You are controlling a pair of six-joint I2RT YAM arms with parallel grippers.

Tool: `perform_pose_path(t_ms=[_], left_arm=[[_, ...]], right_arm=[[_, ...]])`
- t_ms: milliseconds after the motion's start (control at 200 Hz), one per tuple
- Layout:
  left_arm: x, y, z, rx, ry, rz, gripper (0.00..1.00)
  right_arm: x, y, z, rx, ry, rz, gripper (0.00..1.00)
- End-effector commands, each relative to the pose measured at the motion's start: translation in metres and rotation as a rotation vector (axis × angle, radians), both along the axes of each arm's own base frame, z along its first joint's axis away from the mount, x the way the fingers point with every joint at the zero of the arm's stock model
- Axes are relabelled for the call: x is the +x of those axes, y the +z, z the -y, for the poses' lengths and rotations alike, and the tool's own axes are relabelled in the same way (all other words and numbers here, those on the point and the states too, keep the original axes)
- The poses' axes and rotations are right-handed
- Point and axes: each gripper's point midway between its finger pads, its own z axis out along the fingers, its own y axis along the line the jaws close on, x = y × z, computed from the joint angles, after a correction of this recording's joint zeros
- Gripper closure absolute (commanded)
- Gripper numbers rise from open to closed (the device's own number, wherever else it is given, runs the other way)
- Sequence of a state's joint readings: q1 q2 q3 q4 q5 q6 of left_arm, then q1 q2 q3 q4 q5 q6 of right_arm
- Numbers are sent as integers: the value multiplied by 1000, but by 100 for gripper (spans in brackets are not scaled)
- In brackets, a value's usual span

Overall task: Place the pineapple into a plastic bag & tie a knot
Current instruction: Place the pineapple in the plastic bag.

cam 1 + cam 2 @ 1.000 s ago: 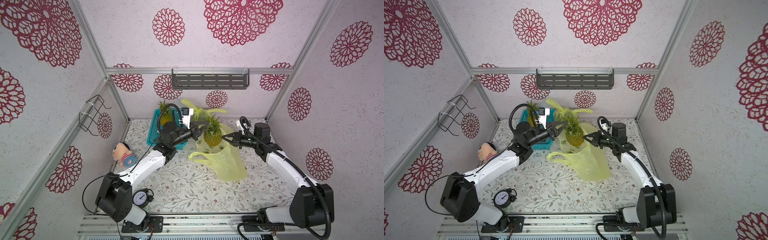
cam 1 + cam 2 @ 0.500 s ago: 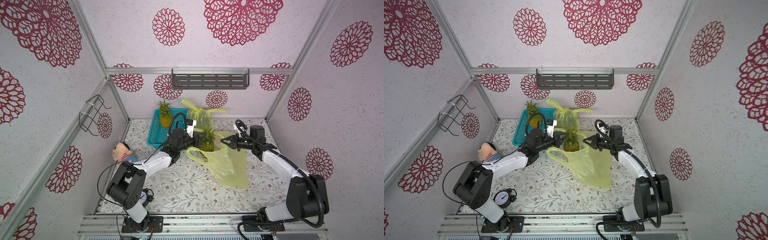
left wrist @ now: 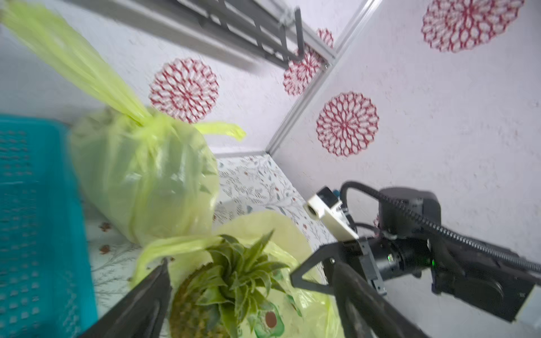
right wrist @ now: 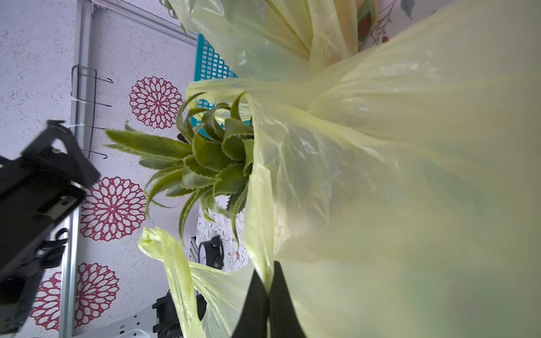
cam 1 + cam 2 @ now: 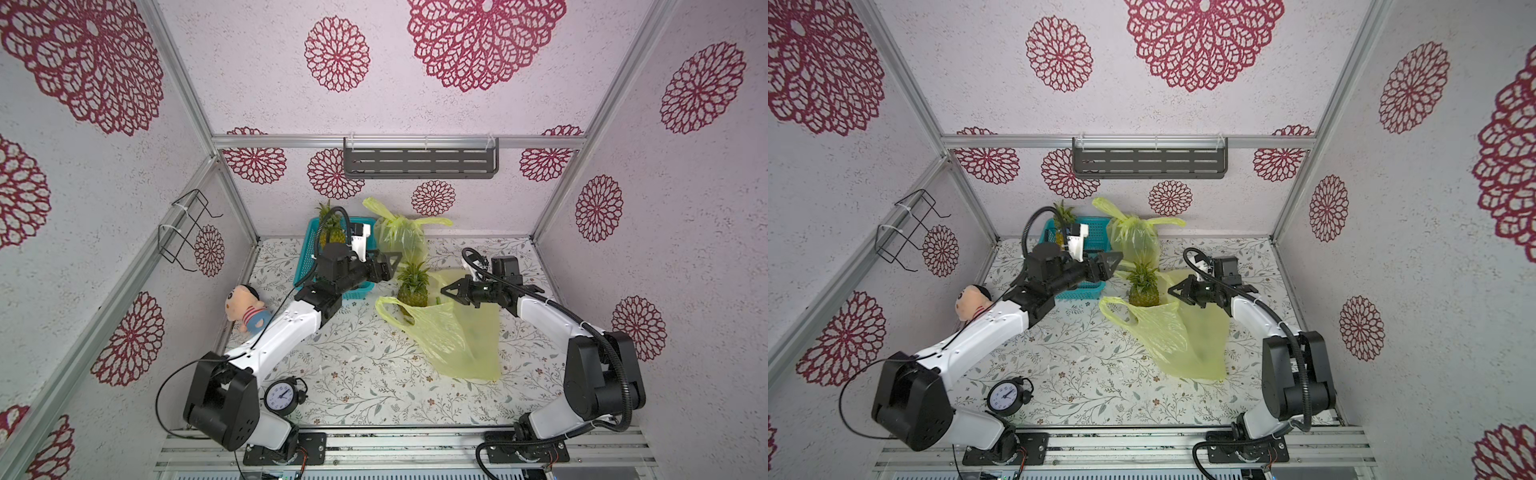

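Thin glossy translucent plastic bag (image 5: pixel 457 332); matt plastic basket (image 5: pixel 307 245)

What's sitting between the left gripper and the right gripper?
The pineapple stands upright there, its base in the mouth of the plastic bag, between the left gripper and the right gripper. Both top views show it.

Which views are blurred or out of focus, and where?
Left wrist view: motion smear across the teal basket and the tied bag; the pineapple crown is clearer. Right wrist view: the open bag, close to the lens, is soft and fills half the picture; the crown is sharp. Both top views: evenly lit, sharp.
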State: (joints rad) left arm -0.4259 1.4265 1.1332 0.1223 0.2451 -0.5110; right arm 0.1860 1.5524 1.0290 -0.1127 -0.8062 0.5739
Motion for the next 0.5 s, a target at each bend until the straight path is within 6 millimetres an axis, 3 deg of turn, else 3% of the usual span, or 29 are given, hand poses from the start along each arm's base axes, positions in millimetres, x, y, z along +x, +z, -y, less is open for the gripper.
perform_pose_path(t_ms=[0, 125, 215, 360, 495], left_arm=[[13, -16, -63, 122, 225, -96, 1], [32, -34, -118, 151, 372, -206, 2], [52, -48, -145, 167, 431, -252, 3], [94, -63, -171, 190, 478, -295, 3], [139, -67, -177, 213, 471, -273, 3]], right_arm=[[7, 12, 0, -28, 20, 74, 100], [10, 15, -7, -26, 38, 82, 100], [12, 14, -13, -29, 51, 81, 100], [18, 10, -17, -38, 47, 76, 100], [20, 9, -20, -45, 51, 77, 100]])
